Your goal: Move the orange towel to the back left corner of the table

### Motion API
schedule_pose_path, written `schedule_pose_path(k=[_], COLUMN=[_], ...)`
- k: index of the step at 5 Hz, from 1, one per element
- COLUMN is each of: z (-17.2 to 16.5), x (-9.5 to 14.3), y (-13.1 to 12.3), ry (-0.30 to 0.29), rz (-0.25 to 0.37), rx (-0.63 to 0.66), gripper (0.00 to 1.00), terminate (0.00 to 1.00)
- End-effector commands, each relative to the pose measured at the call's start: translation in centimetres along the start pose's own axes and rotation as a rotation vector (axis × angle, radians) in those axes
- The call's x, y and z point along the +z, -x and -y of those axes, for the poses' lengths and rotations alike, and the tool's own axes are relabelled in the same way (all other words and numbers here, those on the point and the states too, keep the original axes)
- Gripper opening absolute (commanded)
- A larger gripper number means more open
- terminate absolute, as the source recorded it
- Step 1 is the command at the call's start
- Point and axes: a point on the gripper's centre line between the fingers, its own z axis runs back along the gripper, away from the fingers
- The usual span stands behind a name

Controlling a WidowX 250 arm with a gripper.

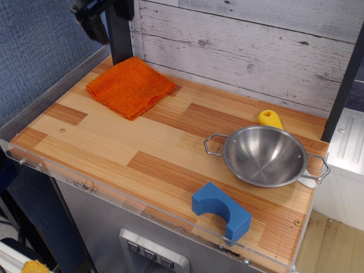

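The orange towel (129, 86) lies flat and folded on the wood-plank table (114, 142), in its back left corner next to the wall. My gripper (91, 20) is raised above and behind the towel at the top left edge of the view. It is clear of the cloth and holds nothing. Only its dark lower part shows, so I cannot see how the jaws stand.
A steel bowl (265, 154) with wire handles sits at the right, with a small yellow object (270, 119) behind it. A blue arch-shaped block (220, 211) lies near the front edge. A dark upright post (119, 34) stands behind the towel. Clear acrylic edging (51, 165) lines the table.
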Motion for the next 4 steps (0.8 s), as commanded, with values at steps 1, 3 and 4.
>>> schedule_pose_path(k=[1,3,4], z=[-0.08,-0.08,-0.08], x=[4.82,4.82,4.82], y=[-0.50,-0.50,-0.50], ry=[0.065,0.065,0.065], rz=[0.058,0.058,0.058], rx=[0.010,0.010,0.010], gripper=[1.00,1.00,1.00], terminate=[0.00,0.00,1.00])
